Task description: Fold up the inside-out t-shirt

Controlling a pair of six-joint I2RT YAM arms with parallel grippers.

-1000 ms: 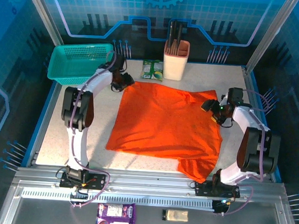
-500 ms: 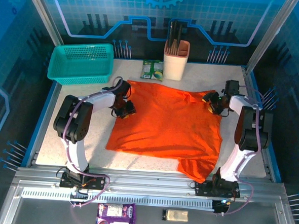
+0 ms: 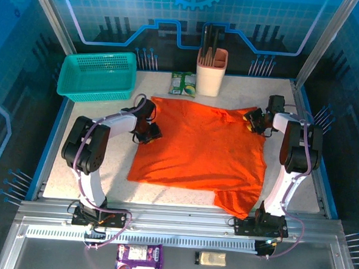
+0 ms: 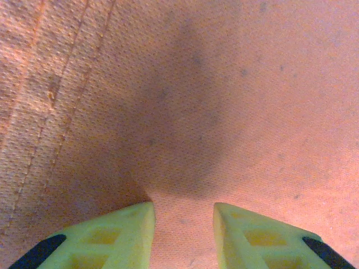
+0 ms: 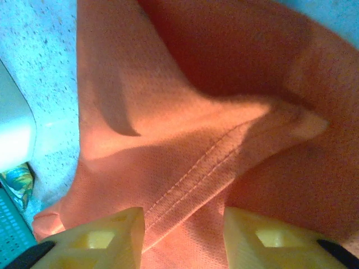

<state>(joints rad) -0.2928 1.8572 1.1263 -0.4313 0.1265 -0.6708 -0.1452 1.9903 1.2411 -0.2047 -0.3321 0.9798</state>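
My left end effector (image 3: 151,131) is at the 10 o'clock edge of the orange t-shirt (image 3: 203,149) and has its fingers apart over flat cloth. The t-shirt lies spread on the middle of the tabletop (image 3: 75,152). My right end effector (image 3: 254,121) is at its 2 o'clock corner, with a stitched hem between the fingers; whether they grip it I cannot tell.

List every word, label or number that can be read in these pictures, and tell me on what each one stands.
No text can be read.
Green packet at the far edge: print too small and blurred.
Purple packet on the near ledge: print blurred.
Orange t-shirt: no lettering visible.
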